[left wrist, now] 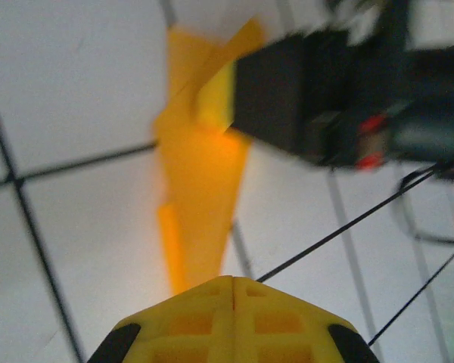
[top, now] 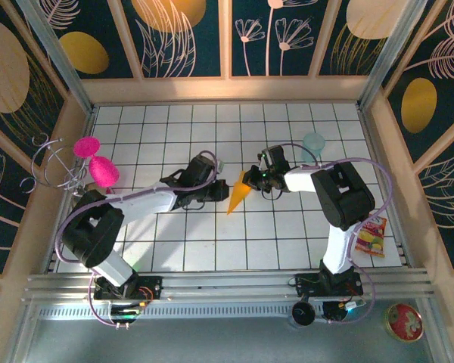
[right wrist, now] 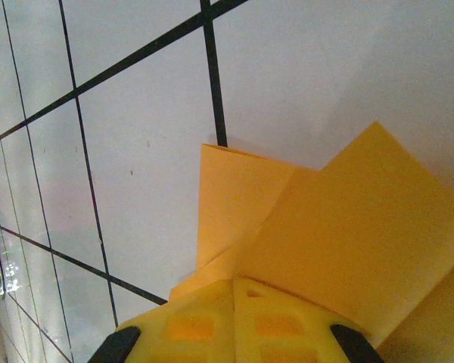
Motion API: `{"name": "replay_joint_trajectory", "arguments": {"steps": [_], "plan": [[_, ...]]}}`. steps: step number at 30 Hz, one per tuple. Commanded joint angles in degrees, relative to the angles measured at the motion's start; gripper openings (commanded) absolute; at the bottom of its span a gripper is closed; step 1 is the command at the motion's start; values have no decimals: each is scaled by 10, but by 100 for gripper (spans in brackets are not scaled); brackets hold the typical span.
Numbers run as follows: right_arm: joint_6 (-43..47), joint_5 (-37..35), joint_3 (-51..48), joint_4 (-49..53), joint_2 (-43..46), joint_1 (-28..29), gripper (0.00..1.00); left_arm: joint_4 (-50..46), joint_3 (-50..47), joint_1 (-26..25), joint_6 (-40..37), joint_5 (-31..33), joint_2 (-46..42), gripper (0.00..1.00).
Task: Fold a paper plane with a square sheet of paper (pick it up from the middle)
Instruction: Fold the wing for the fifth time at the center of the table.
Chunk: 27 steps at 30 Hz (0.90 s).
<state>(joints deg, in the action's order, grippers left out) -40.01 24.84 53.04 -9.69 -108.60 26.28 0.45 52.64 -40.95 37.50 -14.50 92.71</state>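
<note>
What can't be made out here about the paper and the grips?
Top external: paper plane too small to show creases; right gripper covers its wide end.
Left wrist: motion blur; left gripper overlaps the paper's tip, so contact is unclear.
Right wrist: frame edge crops the paper.

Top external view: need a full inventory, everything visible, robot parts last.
paper plane: 1, orange-yellow, folded to a point, mid table
cup: 1, pale teal, far right of the table
snack packet: 1, red and yellow, near right edge
pink objects: 2, bright pink, left edge
wire stand: 1, silver, left edge beside the pink objects
round tin: 1, red-rimmed, off the table, near right corner
table: 1, white with a dark grid
left gripper: 1, yellow fingers, shut, at the plane's tip
right gripper: 1, yellow fingers, shut on the plane's wide end
</note>
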Motion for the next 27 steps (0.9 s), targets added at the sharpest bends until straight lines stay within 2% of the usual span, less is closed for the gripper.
{"name": "replay_joint_trajectory", "arguments": {"steps": [1,4,10,16,22,27], "plan": [[-3,-38,-21,61,-30,-7,7,51,41,-4,1,-41,50,0],[-5,-36,-25,56,-31,-8,7,74,62,-4,9,-77,106,0],[-6,-29,-22,54,-32,-9,7,74,90,-6,3,-112,163,0],[-6,-27,-21,54,-34,-9,6,58,100,-9,-10,-115,188,0],[-8,-30,-22,56,-35,-9,6,25,112,-9,-17,-85,211,0],[-7,-33,-23,57,-37,-11,6,20,82,-10,-16,-81,214,0]]}}
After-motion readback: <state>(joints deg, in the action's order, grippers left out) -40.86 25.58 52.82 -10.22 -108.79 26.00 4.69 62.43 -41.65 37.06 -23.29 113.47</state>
